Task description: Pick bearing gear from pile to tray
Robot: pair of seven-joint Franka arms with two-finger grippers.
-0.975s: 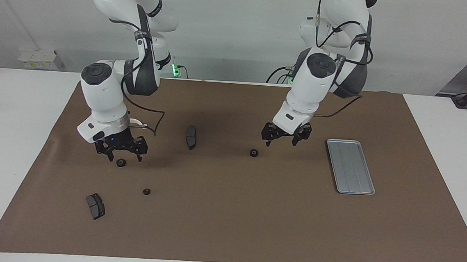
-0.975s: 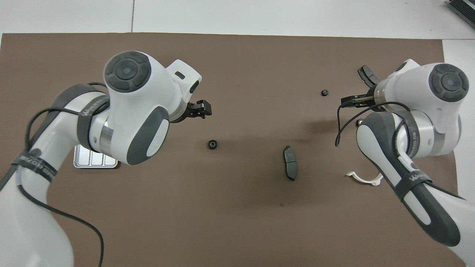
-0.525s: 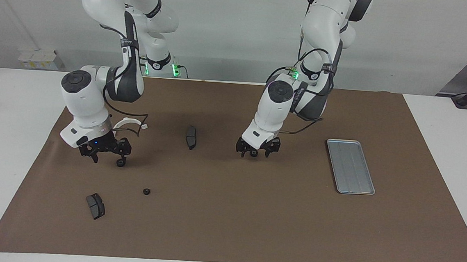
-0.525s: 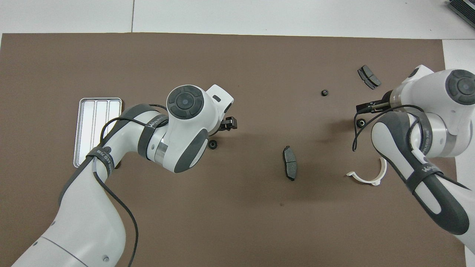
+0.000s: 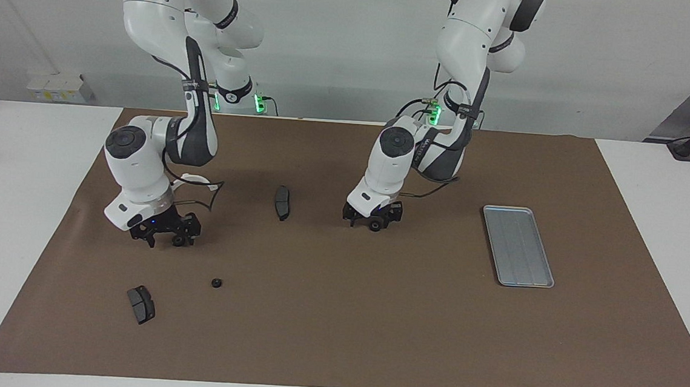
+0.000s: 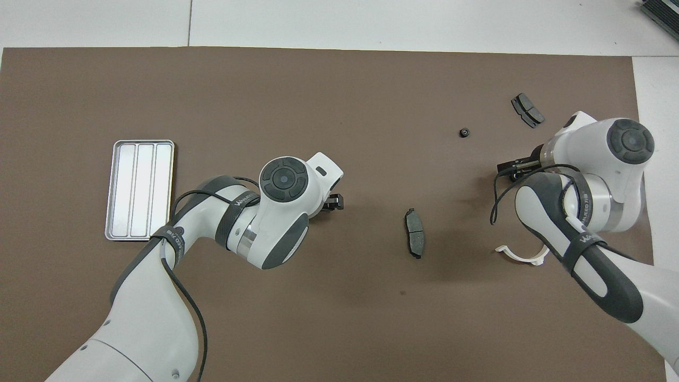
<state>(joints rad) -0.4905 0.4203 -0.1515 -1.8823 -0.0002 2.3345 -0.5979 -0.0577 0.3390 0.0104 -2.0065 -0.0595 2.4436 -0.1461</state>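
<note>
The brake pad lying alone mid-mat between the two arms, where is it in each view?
Facing view: brake pad lies centre-left, between the two grippers, on the brown mat.
Overhead view: same brake pad lies right of centre.
Shared landmark: the tray, toward the left arm's end of the table.

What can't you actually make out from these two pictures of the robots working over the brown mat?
- Overhead view: the black round piece under the left gripper is hidden by that arm's wrist.
- Overhead view: the white bracket is partly covered by the right arm.
- Facing view: the bracket is mostly hidden by the right arm's wrist.
- Both views: whether the right gripper touches its black round piece is too small to tell.
</note>
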